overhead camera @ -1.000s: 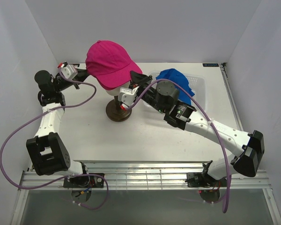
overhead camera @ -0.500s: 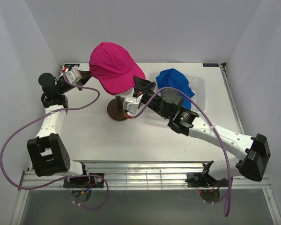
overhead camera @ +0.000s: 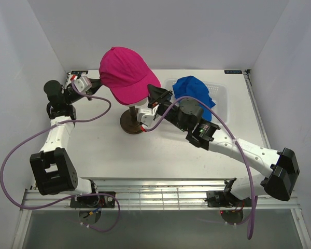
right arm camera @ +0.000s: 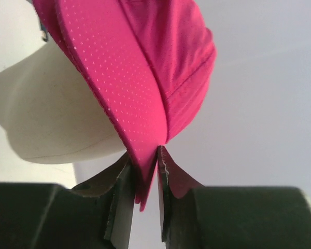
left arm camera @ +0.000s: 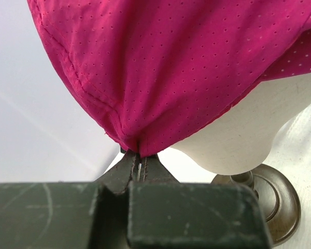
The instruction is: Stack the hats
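A magenta-pink hat (overhead camera: pixel 125 72) sits over the cream mannequin head (right arm camera: pixel 46 114). My left gripper (overhead camera: pixel 99 81) is at the hat's left rear, and the left wrist view shows its jaws (left arm camera: pixel 140 155) shut on the bunched hem of the hat (left arm camera: pixel 197 67). From the right, my right gripper (overhead camera: pixel 151 92) reaches the curved brim. In the right wrist view the brim (right arm camera: pixel 129 109) runs down between its narrow jaws (right arm camera: pixel 145 155), whose tips are opening. A blue hat (overhead camera: pixel 194 91) lies in the basket on the right.
The white perforated basket (overhead camera: pixel 221 89) stands at the back right of the table. The head's dark round stand (overhead camera: pixel 129 124) rests near the middle, below the pink hat. White walls close in the left, back and right sides.
Both grippers have moved the pink hat only slightly over the head. The right arm's elbow has swung right. In the last half second little has moved.
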`<state>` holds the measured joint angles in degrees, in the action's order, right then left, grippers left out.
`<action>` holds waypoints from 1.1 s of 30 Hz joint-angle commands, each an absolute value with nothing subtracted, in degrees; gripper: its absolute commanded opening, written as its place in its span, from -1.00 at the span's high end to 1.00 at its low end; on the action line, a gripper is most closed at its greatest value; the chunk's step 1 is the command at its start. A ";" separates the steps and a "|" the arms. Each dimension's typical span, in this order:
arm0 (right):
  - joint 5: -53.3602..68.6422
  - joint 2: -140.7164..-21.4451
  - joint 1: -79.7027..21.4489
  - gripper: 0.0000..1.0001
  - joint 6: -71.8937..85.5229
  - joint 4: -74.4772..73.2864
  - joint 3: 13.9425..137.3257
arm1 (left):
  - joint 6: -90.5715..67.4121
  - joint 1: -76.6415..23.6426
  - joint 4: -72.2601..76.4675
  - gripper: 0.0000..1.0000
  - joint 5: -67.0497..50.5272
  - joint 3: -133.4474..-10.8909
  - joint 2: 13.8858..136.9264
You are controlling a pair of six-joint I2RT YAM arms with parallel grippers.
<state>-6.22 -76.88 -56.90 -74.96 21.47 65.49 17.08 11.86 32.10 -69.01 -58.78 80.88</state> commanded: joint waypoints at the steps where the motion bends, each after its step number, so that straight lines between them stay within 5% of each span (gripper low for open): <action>1: -4.57 -78.05 -56.60 0.44 -69.17 10.46 64.77 | 15.91 11.69 23.29 1.00 -70.05 -58.44 82.00; 5: -4.83 -76.82 -56.60 -0.12 -68.91 11.24 64.78 | 15.12 11.69 23.29 1.00 -69.52 -60.55 82.79; 11: -6.85 -74.80 -56.60 -0.45 -67.24 12.74 64.95 | 15.21 11.69 23.29 1.00 -68.99 -61.00 82.62; 16: -8.61 -71.99 -56.60 -0.78 -64.52 12.57 64.34 | 14.94 11.69 23.38 0.55 -68.99 -61.26 82.36; 22: -2.56 -65.05 -56.16 -0.82 -57.85 7.22 64.24 | 14.85 11.69 23.29 -0.18 -69.26 -61.44 81.91; 26: -0.62 -63.11 -55.29 -0.83 -51.62 0.36 68.54 | 15.47 12.13 23.20 -0.45 -69.70 -61.00 80.95; 33: -3.78 -64.24 -50.11 -0.76 -36.67 -3.95 74.43 | 14.25 14.41 22.85 -0.56 -69.34 -59.07 77.09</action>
<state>-2.13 -63.55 -52.56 -47.11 -1.56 69.89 15.09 13.10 23.68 -68.55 -60.14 81.82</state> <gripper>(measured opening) 0.888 0.774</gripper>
